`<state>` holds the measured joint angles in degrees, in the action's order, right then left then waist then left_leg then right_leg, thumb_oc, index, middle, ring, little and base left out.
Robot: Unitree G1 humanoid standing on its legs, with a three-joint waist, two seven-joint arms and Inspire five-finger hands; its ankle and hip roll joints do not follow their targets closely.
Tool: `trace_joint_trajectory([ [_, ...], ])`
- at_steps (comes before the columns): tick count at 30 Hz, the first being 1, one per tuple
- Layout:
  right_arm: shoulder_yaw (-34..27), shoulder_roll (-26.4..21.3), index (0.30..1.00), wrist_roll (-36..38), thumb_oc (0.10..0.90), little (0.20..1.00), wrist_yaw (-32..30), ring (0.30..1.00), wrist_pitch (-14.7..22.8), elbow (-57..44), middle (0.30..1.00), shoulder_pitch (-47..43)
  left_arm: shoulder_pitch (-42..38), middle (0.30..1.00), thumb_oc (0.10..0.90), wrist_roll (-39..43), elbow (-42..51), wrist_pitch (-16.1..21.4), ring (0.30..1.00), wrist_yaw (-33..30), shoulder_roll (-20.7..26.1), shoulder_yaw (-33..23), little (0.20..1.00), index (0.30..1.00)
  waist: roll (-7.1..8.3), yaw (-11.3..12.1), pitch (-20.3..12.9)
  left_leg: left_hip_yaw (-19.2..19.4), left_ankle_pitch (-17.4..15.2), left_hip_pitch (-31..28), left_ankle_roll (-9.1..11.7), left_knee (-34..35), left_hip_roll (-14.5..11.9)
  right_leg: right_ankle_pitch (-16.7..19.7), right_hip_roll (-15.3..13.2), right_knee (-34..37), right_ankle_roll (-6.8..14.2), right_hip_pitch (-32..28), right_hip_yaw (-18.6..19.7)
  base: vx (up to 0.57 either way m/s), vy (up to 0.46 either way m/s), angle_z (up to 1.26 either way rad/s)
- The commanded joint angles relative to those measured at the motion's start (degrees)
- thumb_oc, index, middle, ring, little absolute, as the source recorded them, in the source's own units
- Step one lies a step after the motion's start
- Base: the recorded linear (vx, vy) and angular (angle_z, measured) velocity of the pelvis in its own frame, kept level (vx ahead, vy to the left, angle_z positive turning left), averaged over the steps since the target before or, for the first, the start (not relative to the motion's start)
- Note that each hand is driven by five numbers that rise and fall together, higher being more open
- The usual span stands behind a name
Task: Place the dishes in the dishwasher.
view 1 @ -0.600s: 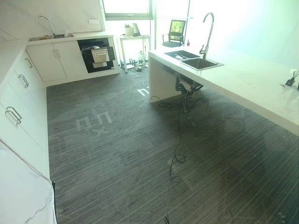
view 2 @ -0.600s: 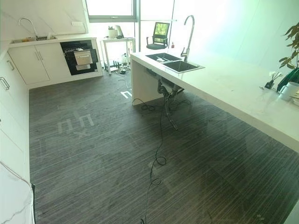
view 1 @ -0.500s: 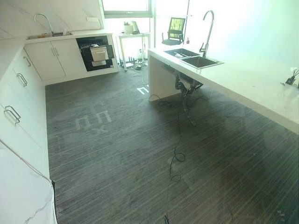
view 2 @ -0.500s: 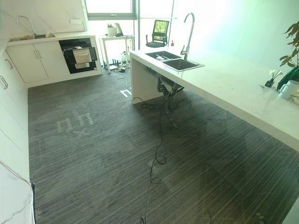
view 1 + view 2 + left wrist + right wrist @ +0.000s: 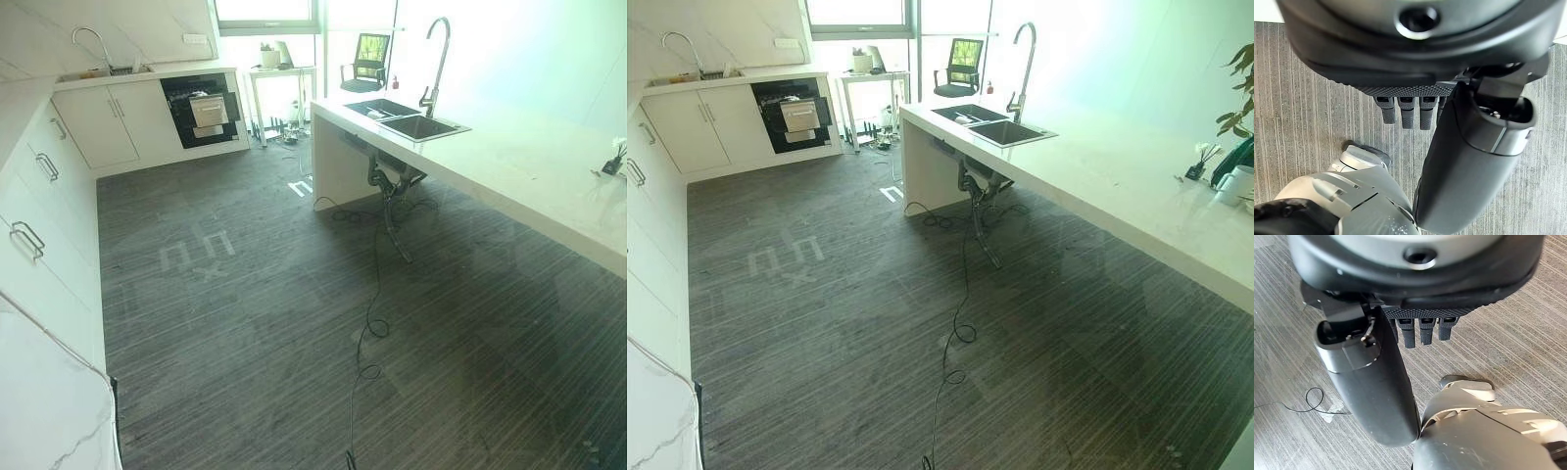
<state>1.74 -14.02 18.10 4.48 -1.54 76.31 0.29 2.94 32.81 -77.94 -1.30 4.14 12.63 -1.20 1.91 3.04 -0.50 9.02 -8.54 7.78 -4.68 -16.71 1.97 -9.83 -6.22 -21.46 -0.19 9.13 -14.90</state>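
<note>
Both eye views look down from head height across the floor [image 5: 274, 323] toward the far dishwasher [image 5: 203, 111], sharing the sink [image 5: 1004, 132] and the table [image 5: 1136, 186] along the right. Each wrist view faces straight down at the floor from very close, past its own robot hand: left [image 5: 1469, 161], right [image 5: 1371, 382].

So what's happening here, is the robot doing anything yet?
Not much yet. The robot stands in the middle of a kitchen, looking across the dark striped floor. Its left hand and right hand both hang over the floor with fingers relaxed, holding nothing. The dishwasher is in the far cabinets with its front partly open. To the robot's right runs a long white counter with a sink and a tall faucet. No dish has been picked up.
</note>
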Motion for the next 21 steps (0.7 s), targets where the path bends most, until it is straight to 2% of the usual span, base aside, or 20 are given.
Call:
trace_joint_trajectory([
  [1,2.5,-0.1,0.9,-2.3,0.8,0.9,0.0,0.9,0.5,2.2,0.9,-2.5,-3.0,0.9,0.8,-1.9,-0.7,1.6,0.9,-0.5,0.4,0.3,0.9,0.9,-0.88,-0.7,0.9,-0.5,-3.1,-2.5,4.7,-0.5,-2.3,2.2,-1.0,4.3,4.7,-4.3,0.6,-0.01,-0.041,0.01],
  [6,2.8,0.0,0.9,-2.5,0.8,0.9,0.2,0.9,0.4,2.5,0.9,-2.5,-3.1,0.9,0.8,-1.8,-0.7,1.8,0.9,-0.6,0.4,0.2,0.9,0.9,-1.11,-0.8,1.1,-0.5,-3.0,-2.6,4.8,-0.5,-2.4,2.1,-0.8,4.3,4.6,-4.3,0.6,0.0,-0.045,0.01],
  [10,2.1,0.1,0.9,0.5,0.8,0.9,-0.3,0.9,1.1,2.2,0.9,-2.8,-3.4,0.9,0.8,-1.3,-0.2,3.4,0.9,-0.7,0.3,0.2,0.9,0.9,-1.35,-0.9,1.2,-0.7,-2.9,-2.7,5.0,-0.5,-2.4,2.0,-0.6,4.3,4.4,-4.3,0.6,0.02,-0.043,0.01],
  [11,1.8,-0.2,0.9,2.4,0.8,0.9,-0.6,0.9,3.1,0.9,0.9,-3.5,-4.2,0.9,0.8,-0.4,0.8,6.8,0.9,-1.2,0.3,0.2,0.9,0.9,-1.45,-0.9,1.4,-0.6,-2.9,-2.8,5.1,-0.5,-2.5,2.0,-0.5,4.3,4.3,-4.5,0.5,0.03,-0.051,0.01],
  [13,2.1,-0.1,0.9,4.2,0.8,0.9,-1.5,0.9,5.9,-1.6,0.9,-4.1,-5.0,0.9,0.8,1.1,3.4,10.7,0.9,-2.7,0.1,0.7,0.9,0.9,-1.5,-0.9,1.5,-0.6,-2.9,-2.8,5.1,-0.5,-2.7,1.9,-0.4,4.3,4.2,-4.5,0.5,0.03,-0.058,0.0],
  [15,2.5,0.2,0.9,6.1,0.8,0.9,-1.8,0.9,8.6,-4.9,0.9,-4.3,-5.1,0.9,0.8,2.1,7.6,13.2,0.9,-4.1,-0.1,1.1,0.9,0.9,-1.41,-0.8,1.8,-0.7,-2.7,-2.7,5.2,-0.5,-2.8,2.0,-0.3,4.3,4.0,-4.4,0.4,0.01,-0.068,0.01],
  [16,2.7,0.3,0.9,6.8,0.8,0.9,-2.1,0.9,9.3,-7.6,0.9,-4.1,-5.1,0.9,0.8,3.2,10.5,14.0,0.9,-4.6,-0.2,0.9,0.9,0.9,-1.33,-0.7,2.0,-0.8,-2.7,-2.6,5.1,-0.5,-2.7,2.0,-0.2,4.3,3.9,-4.3,0.5,0.0,-0.094,0.02],
  [19,4.5,0.0,0.9,8.6,0.8,0.9,-4.5,0.9,7.7,-24.8,0.9,-2.2,-3.3,0.9,0.8,6.1,24.1,16.0,0.9,-6.4,0.0,0.0,0.9,0.9,-0.79,-0.6,3.1,-1.1,-2.5,-2.7,5.2,-0.5,-2.8,2.2,0.1,4.3,3.7,-4.4,0.5,-0.01,-0.129,0.03],
  [20,4.9,-0.3,0.9,9.1,0.8,0.9,-5.7,0.9,6.1,-35.2,0.9,-0.2,-1.7,0.9,0.8,5.7,31.3,17.1,0.9,-6.9,0.2,-0.4,0.9,0.9,-0.38,-0.8,3.3,-1.4,-2.0,-2.2,5.2,-0.5,-2.7,2.5,0.3,4.3,3.5,-3.9,0.7,0.0,-0.158,0.12],
  [21,5.0,-0.4,0.9,8.6,0.8,0.9,-6.0,0.9,6.4,-39.6,0.9,0.9,-1.0,0.9,0.8,5.9,34.6,18.2,0.9,-6.6,0.4,-0.8,0.9,0.9,-0.2,-0.9,3.6,-1.5,-1.8,-2.2,5.3,-0.5,-2.7,2.5,0.5,4.3,3.4,-3.7,0.9,-0.01,-0.143,0.15],
])
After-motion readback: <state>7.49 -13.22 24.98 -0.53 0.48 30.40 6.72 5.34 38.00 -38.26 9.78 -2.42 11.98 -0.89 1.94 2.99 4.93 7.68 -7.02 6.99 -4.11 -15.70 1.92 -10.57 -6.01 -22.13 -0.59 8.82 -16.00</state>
